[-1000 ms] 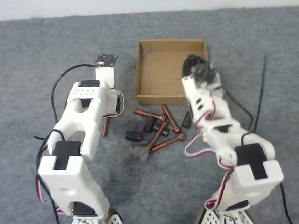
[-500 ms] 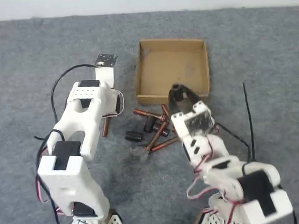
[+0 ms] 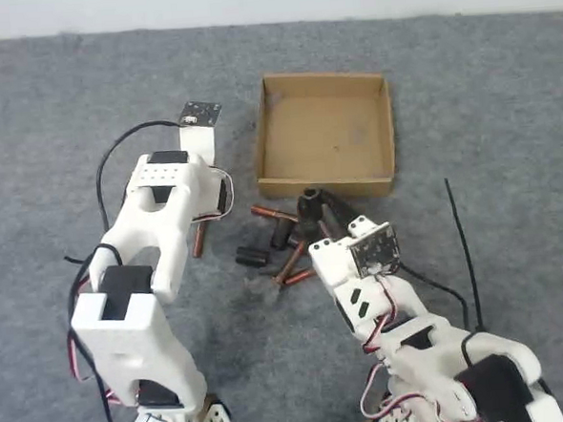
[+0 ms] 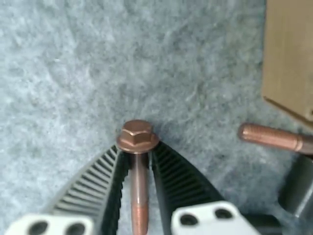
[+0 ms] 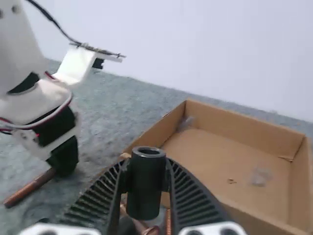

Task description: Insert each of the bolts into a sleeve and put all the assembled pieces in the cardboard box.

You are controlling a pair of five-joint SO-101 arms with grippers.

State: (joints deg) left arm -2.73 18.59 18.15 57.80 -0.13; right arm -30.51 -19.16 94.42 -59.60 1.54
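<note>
In the left wrist view my left gripper (image 4: 138, 152) is shut on a copper bolt (image 4: 137, 138), hex head just past the fingertips, low over the carpet. From above, that bolt (image 3: 199, 240) pokes out beside the left arm. My right gripper (image 5: 145, 169) is shut on an upright black sleeve (image 5: 145, 182). In the high view the right gripper (image 3: 312, 207) hangs just in front of the cardboard box (image 3: 385, 138), above a pile of loose bolts (image 3: 290, 264) and black sleeves (image 3: 252, 259). The inside of the box (image 5: 274, 134) holds no parts.
Grey carpet covers the table. A further loose bolt (image 4: 272, 138) and a black sleeve (image 4: 298, 188) lie close to the left gripper, near the box corner (image 4: 288, 58). The left arm (image 5: 41, 112) stands close to the right gripper. A black cable (image 3: 461, 248) trails at the right.
The right gripper has swung from over the right part of the box back and leftward to the pile in front of it. The left arm has not moved.
</note>
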